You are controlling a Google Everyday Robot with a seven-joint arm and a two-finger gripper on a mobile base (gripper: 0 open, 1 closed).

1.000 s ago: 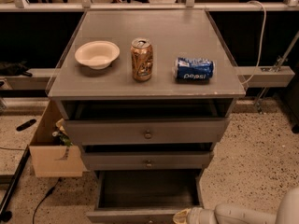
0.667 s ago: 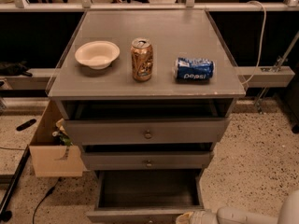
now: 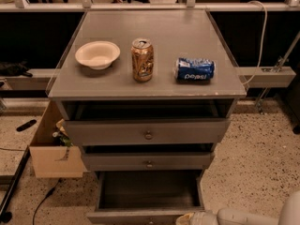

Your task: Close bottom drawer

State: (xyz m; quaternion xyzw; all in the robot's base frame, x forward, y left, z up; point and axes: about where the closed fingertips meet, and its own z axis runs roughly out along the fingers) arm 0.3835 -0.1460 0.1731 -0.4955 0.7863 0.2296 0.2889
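The bottom drawer [image 3: 149, 191] of the grey cabinet is pulled far out, showing its dark box interior. Its slim grey front [image 3: 136, 216] lies along the bottom edge of the camera view; the knob is cut off. My gripper [image 3: 187, 218] is at the bottom edge, right of centre, at the right part of the drawer front. The white arm [image 3: 243, 216] runs off to the lower right. The middle drawer [image 3: 148, 161] and the top drawer [image 3: 147, 132] both stand slightly out.
On the cabinet top [image 3: 159, 41] stand a white bowl [image 3: 97, 54], an upright gold can [image 3: 142, 60] and a Pepsi can [image 3: 195, 70] on its side. A cardboard box [image 3: 50, 149] sits on the floor left of the cabinet. Cables lie at lower left.
The gripper and arm have shifted slightly right along the bottom drawer's front. The drawer looks unmoved.
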